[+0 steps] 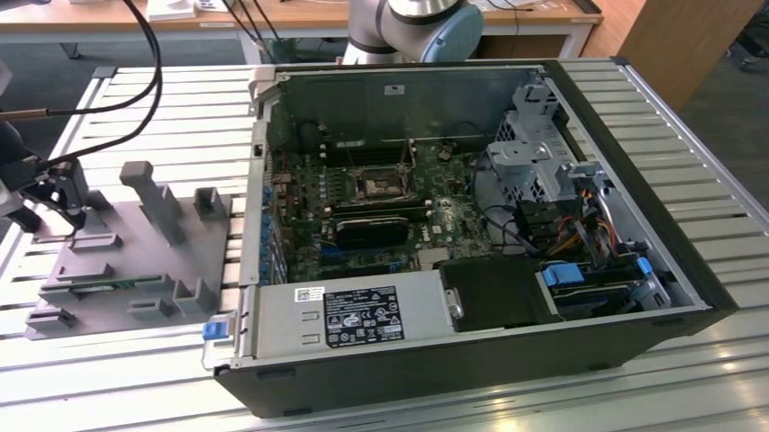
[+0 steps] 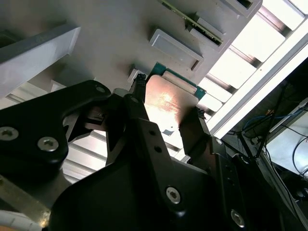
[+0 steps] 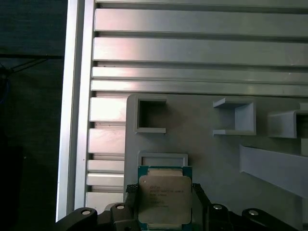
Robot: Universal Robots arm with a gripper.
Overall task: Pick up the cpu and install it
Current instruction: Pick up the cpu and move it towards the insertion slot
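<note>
— Silver-grey lid, green rim: is that the cpu [image 3: 165,199] at your wrist?
— Confirmed. In both wrist views my gripper [image 3: 163,191] has its jaws clamped on the cpu, with the fingers [image 3: 129,192] on two opposite edges. The chip sits just over the shallow pocket [image 3: 162,157] of the grey fixture plate [image 1: 132,261], at the exterior view's left, well apart from the open computer case [image 1: 397,108].
— Condition of the grip?
— Square, as far as I judge, with the lid facing the first wrist view. Whether the underside is clear of the plate, I cannot tell.
— Recommendation?
— I hold by the edges only, squeeze lightly, keep the chip flat and rise straight, so no corner catches the pocket wall. A tilt risks a slip.
</note>
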